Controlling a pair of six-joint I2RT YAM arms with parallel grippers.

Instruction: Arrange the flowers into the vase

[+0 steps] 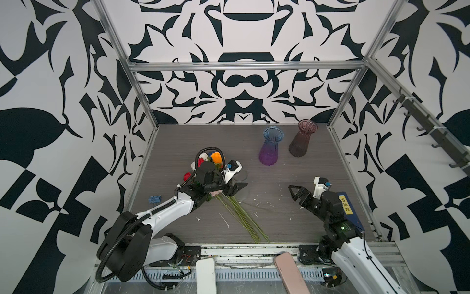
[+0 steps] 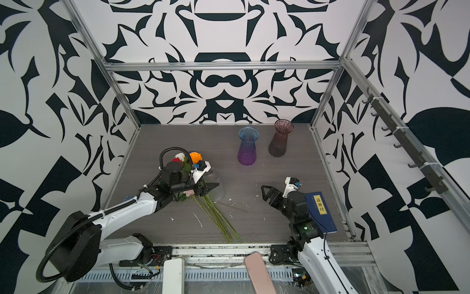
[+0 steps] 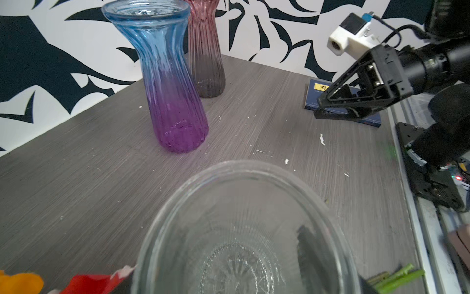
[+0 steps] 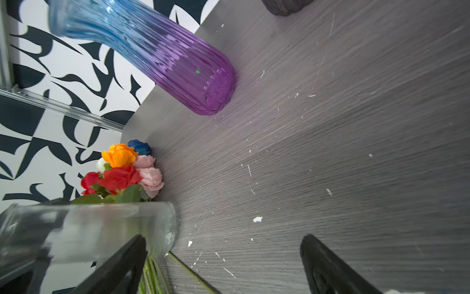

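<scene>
Flowers (image 1: 216, 157) lie in one loose bundle on the table (image 1: 203, 137), at about 9 o'clock from its middle in both top views. The blooms point toward 11 o'clock and the green stems (image 1: 243, 218) fan out toward 6 o'clock, reaching almost to the near edge. Through the right wrist camera I make out orange, red, pink, white and blue heads (image 4: 122, 173) packed together, with leaves under them.

My left gripper (image 1: 237, 187) sits over the bundle's middle and clasps a clear vase (image 3: 241, 229). I look straight down its mouth, and one finger (image 3: 310, 249) shows dark through the glass wall. From the right wrist the clear vase (image 4: 101, 226) sits just in front of the blooms, its base over the stems.

My right gripper (image 1: 292, 193) hangs at 4 o'clock, well apart from the bundle, its jaws spread wide on nothing.

A blue-to-purple vase (image 1: 270, 147) stands upright at 12 o'clock, with a smoky pink vase (image 1: 302, 140) just beside it at 1 o'clock. A dark blue book (image 2: 320, 213) lies at 4 o'clock under the right arm.
</scene>
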